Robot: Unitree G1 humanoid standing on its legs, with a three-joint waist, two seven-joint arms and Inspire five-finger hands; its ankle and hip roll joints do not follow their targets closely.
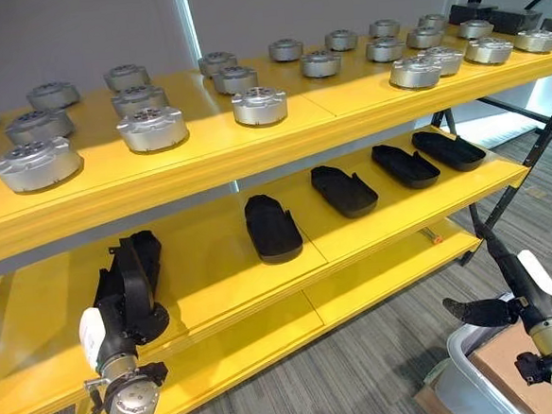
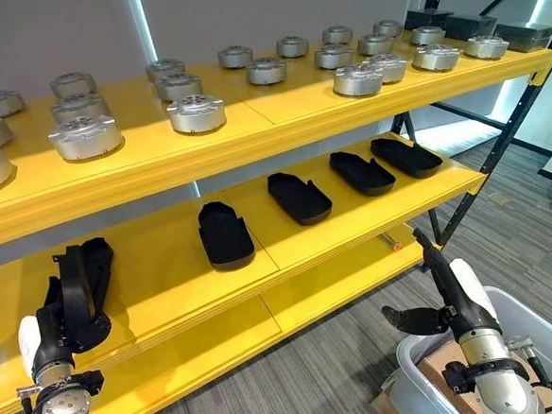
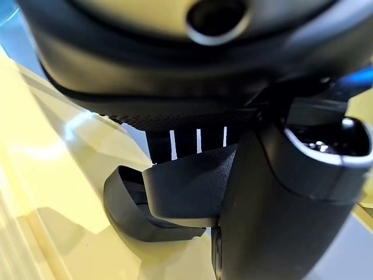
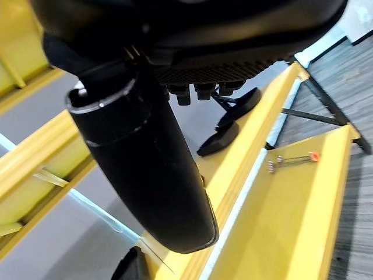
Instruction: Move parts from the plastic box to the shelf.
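On the left of the middle yellow shelf (image 1: 354, 244), my left hand (image 1: 119, 298) is curled round a black shell-shaped part (image 1: 148, 256). In the left wrist view the part (image 3: 169, 195) sits between the thumb (image 3: 280, 204) and the fingers, with its lower edge over another black part on the shelf. Further right on that shelf, several more black parts (image 1: 273, 228) lie in a row. At the lower right, my right hand (image 1: 515, 276) hangs open and empty over the pale plastic box (image 1: 465, 360), fingers straight and thumb out.
Many silver round parts (image 1: 258, 105) stand on the top shelf (image 1: 253, 142). The box holds brown cardboard (image 1: 514, 361). A lower yellow shelf (image 1: 394, 274) sits beneath, above grey carpet (image 1: 363, 362). Black shelf legs (image 1: 537, 151) stand at the right.
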